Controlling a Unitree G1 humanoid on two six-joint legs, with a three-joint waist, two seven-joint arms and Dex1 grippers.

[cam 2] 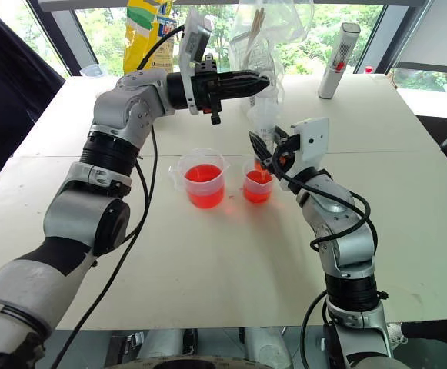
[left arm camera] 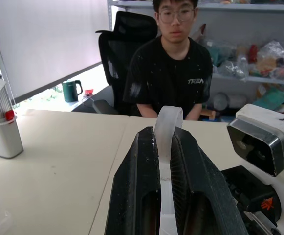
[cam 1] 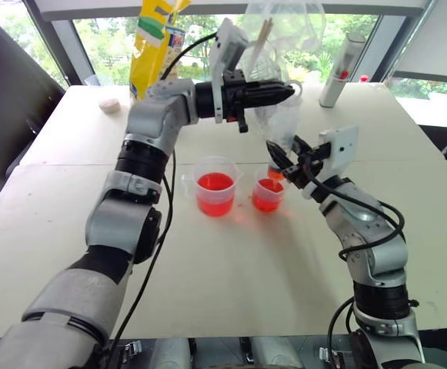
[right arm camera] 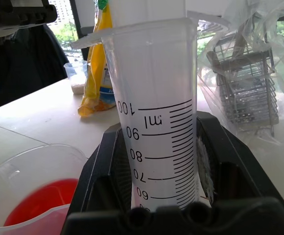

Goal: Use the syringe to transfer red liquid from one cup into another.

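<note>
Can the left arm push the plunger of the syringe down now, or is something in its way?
Probably yes: the left gripper is already shut on the plunger ring, and nothing visible blocks a downward push.

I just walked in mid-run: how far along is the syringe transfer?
Some red liquid already sits in the smaller cup. In hand: right gripper holds the syringe barrel over it, left gripper pinches the plunger ring. Left: the beaker remains about half full.

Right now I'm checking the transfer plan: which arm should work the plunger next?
Left. Its end effector is shut on the plunger ring above the syringe. The right end effector grips the barrel, tip over the smaller cup, so it should likely just steady it.
</note>
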